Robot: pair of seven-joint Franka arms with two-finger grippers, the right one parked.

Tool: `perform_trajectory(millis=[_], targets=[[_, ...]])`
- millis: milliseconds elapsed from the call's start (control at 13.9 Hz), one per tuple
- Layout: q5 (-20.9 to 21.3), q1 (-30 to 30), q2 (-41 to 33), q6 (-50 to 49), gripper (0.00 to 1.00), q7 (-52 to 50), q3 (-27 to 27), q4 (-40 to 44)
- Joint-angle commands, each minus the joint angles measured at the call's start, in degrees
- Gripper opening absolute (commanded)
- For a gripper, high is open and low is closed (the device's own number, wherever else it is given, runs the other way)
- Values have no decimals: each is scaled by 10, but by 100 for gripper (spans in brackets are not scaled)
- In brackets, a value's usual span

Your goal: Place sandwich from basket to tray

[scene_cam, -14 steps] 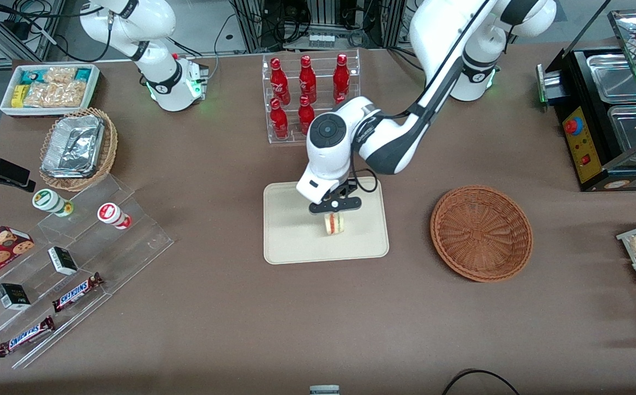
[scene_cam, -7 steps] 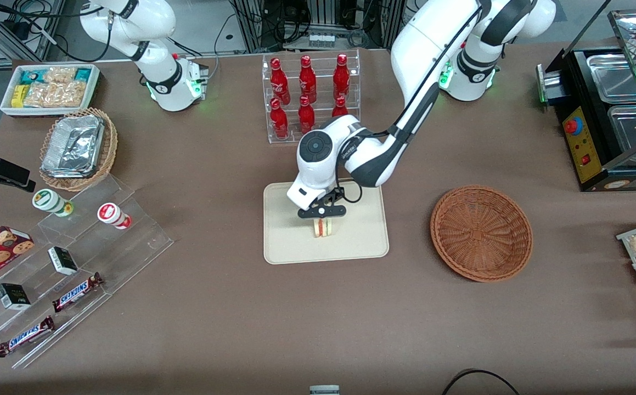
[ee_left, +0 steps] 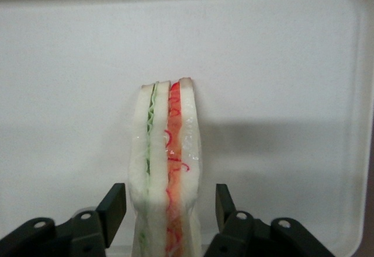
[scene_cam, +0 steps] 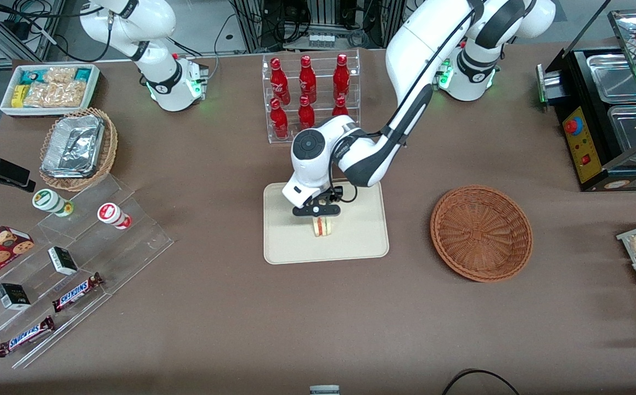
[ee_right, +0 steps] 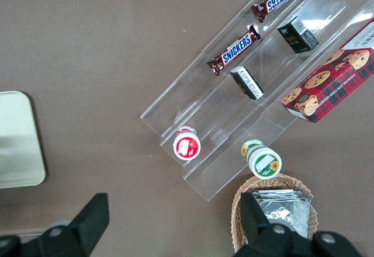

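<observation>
Sandwich (scene_cam: pixel 322 226) stands on its edge on the tray (scene_cam: pixel 361 241), at the centre of the front view, about midway across the tray surface. The basket (scene_cam: pixel 481 233) lies well apart from it, toward the working arm's end of the table, and holds nothing visible.

The gripper (scene_cam: pixel 318 211) hangs directly above the sandwich. In the wrist view the fingers (ee_left: pixel 114 207) flank the bread with a clear gap on each side, so the hand is open and grips nothing. The sandwich rests on the tray under its own weight.

Handling assessment: the item appears light and soft. The pale bread slices would likely compress under a firm squeeze, and the red and green filling layers could shift or slide out. The outside looks glossy, possibly a film wrap, so it may be slippery. The best hold, in my judgement, is across the two flat bread faces, low on the wedge, with gentle pressure.

Risk: standing on a narrow edge, it may topple if brushed.

The placement looks essentially complete.
</observation>
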Motion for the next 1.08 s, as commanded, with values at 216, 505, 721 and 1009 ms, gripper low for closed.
perform_trajectory(millis=[216, 505, 721, 1009], targets=[[-2, 26, -157, -124, 100, -15, 12, -1], [-10, 115, -257, -215, 100, -3, 11, -8], [-29, 185, -323, -283, 100, 104, 12, -27], [-59, 280, -429, -310, 100, 255, 12, -104]])
